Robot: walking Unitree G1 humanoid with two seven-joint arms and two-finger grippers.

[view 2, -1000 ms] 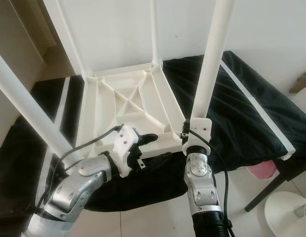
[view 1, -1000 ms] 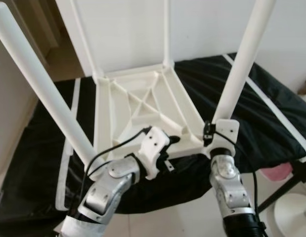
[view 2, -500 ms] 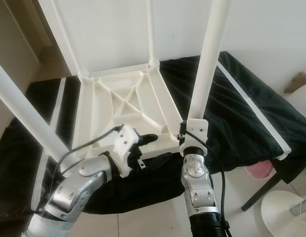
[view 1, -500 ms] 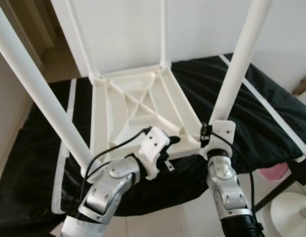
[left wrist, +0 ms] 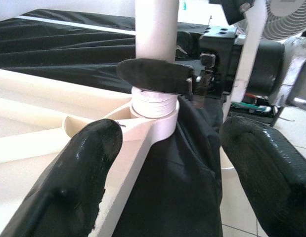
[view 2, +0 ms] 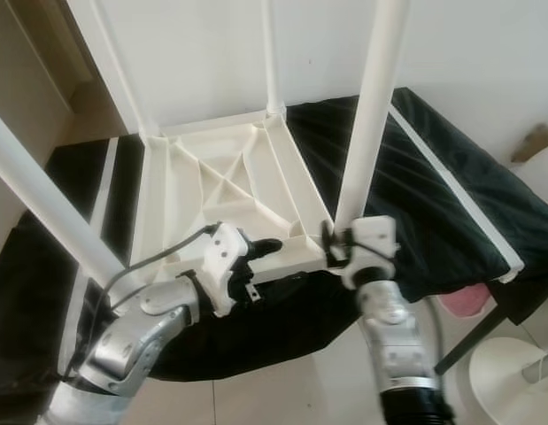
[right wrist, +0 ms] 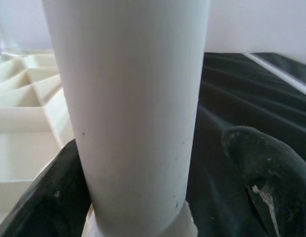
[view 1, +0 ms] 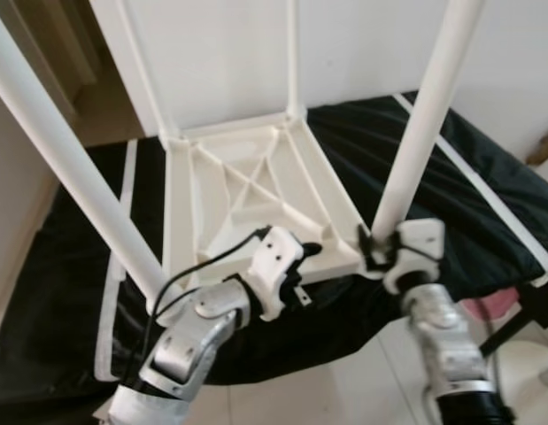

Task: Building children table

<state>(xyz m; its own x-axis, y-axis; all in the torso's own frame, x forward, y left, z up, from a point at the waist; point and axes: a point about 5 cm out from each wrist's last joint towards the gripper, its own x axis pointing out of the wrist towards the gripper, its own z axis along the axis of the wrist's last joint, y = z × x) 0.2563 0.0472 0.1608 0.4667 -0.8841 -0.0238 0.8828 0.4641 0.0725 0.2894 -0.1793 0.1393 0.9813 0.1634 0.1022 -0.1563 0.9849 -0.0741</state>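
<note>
White plastic table top [view 1: 256,190] lies upside down on a black cloth [view 1: 451,186] over a low surface, ribbed underside up. Four white legs stand up from its corners: near-right leg [view 1: 420,124], near-left leg [view 1: 65,159], two thin-looking far legs [view 1: 291,53] by the wall.

Right gripper [view 1: 373,251] sits at the base of the near-right leg, right at the table's near-right corner. Wrist view: the leg [right wrist: 130,113] runs between its two black fingers [right wrist: 264,168], one finger each side; left one seems to touch, right one shows a small gap, so can't tell if it's really clamped or just loose around it.

Left gripper [view 1: 302,257] is at the table's near edge, approx mid-way, pointing toward that same corner. Wrist view: fingers [left wrist: 78,177] spread wide, holding nothing, one over the table rim, the other off the edge over the cloth. Threaded leg socket [left wrist: 153,106] is ahead.

Floor [view 2: 282,390] is pale tile below; white fan base [view 2: 513,376] at far right.
</note>
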